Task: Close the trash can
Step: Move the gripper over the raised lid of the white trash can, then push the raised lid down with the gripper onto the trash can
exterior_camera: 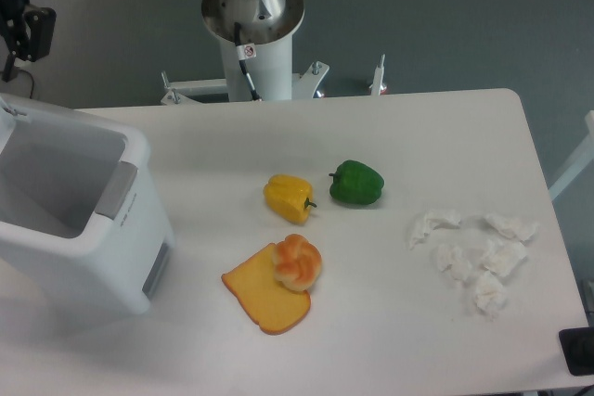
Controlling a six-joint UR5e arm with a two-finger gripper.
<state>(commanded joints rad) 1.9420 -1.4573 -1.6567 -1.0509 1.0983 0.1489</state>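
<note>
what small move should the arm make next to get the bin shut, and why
Probably carry the gripper further left and down, behind the trash can. The bin's mouth is open and empty, the lid is out of frame past its left edge, and the gripper hangs above the back corner, touching nothing.

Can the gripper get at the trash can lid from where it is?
Probably yes: the gripper hangs above the open trash can at its far left, nothing between. The lid itself is mostly out of frame.
</note>
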